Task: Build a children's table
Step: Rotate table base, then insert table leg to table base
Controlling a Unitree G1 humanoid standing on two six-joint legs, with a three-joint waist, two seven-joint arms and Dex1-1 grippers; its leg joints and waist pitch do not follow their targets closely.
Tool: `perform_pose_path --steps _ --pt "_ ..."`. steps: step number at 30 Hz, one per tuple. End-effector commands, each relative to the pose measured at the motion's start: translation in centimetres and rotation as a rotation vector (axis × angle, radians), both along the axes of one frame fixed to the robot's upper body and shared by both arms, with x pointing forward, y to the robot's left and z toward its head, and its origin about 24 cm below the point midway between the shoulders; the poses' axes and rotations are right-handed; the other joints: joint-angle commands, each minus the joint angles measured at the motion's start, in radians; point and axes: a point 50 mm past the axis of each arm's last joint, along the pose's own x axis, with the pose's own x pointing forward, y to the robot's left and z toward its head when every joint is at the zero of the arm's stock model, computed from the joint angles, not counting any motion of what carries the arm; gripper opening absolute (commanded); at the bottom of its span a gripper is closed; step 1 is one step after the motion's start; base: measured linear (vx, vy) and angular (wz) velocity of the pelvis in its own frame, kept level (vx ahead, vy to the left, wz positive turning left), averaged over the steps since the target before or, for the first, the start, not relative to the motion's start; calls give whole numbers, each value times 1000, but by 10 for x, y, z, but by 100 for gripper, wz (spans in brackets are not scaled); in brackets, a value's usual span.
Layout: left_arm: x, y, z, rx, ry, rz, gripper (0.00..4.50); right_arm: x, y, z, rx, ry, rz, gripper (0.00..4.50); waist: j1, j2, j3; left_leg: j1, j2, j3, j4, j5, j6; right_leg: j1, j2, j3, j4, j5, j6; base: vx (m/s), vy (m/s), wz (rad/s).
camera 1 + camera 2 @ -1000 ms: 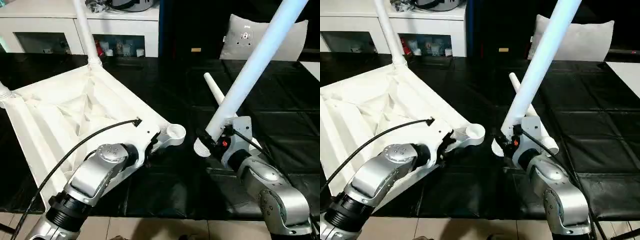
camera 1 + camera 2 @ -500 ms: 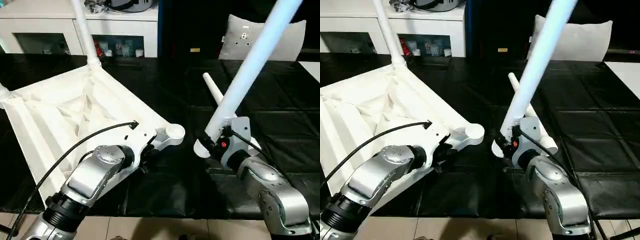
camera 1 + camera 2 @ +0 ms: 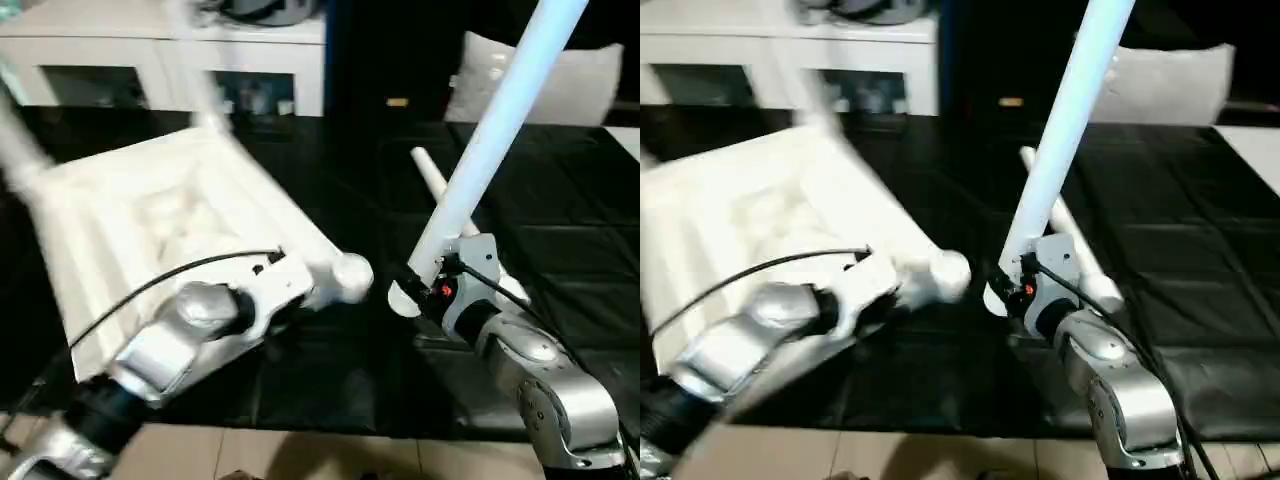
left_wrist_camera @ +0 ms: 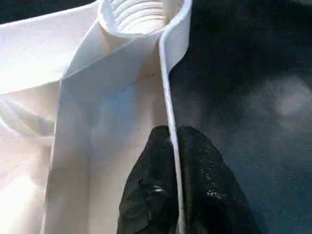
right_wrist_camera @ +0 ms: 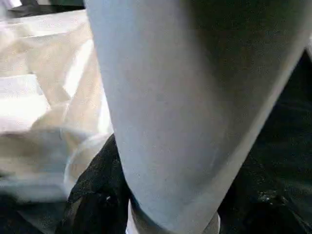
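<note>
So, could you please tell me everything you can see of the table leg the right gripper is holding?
The leg is a long, smooth white plastic tube, widening toward its lower end. It leans steeply, its upper end running out of the picture. The right gripper is closed around it near the bottom, just above a flared collar. That end hangs above the black mat, close beside the tabletop's empty corner socket.

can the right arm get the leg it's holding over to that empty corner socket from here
Probably yes. The right gripper holds the leg with its threaded end just beside the empty socket, only bare black mat between. The left gripper pinches the tabletop's rim.
</note>
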Motion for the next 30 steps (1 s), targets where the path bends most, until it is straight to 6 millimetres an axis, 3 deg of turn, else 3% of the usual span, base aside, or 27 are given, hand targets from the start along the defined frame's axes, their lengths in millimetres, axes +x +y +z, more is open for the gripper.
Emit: perform_pose_path --steps 1,3,7,10,16,22,30 --pt "-9 -16 -1 -36 -2 -162 0 5 -3 10 11 -50 -2 191 -9 2 -64 38 13 3 -74 -347 -23 17 -52 38 -98 -495 -67 0 0 0" --pt "-8 -15 0 -62 1 -185 0 6 -4 11 9 -54 -3 191 -6 0 -67 28 12 2 -78 -329 -30 31 -56 40 -88 -458 -76 0 0 0" --pt "-5 -10 -1 -72 -7 -178 0 6 -5 12 7 -55 0 191 -6 -3 -67 22 9 6 -77 -303 -25 35 -58 45 -85 -445 -79 0 0 0" --pt "0 -5 -4 -82 3 -134 0 6 -5 12 5 -51 19 191 -11 -6 -66 21 6 8 -75 -302 -20 37 -60 43 -89 -500 -62 0 0 0" --pt "4 4 -7 -145 63 -33 0 0 4 19 36 -16 184 191 -25 -13 -58 23 -4 5 -69 -344 -12 31 -59 31 -115 -676 1 0 0 0" --pt "5 9 -9 -180 87 -52 0 -2 14 26 57 -6 312 191 -45 -13 -58 30 -6 0 -65 -386 -5 22 -56 21 -124 -713 8 0 0 0" --pt "7 11 -9 -129 66 -83 0 0 23 23 27 65 417 191 -47 -15 -62 33 -6 1 -63 -383 3 23 -63 8 -129 -714 11 0 0 0"
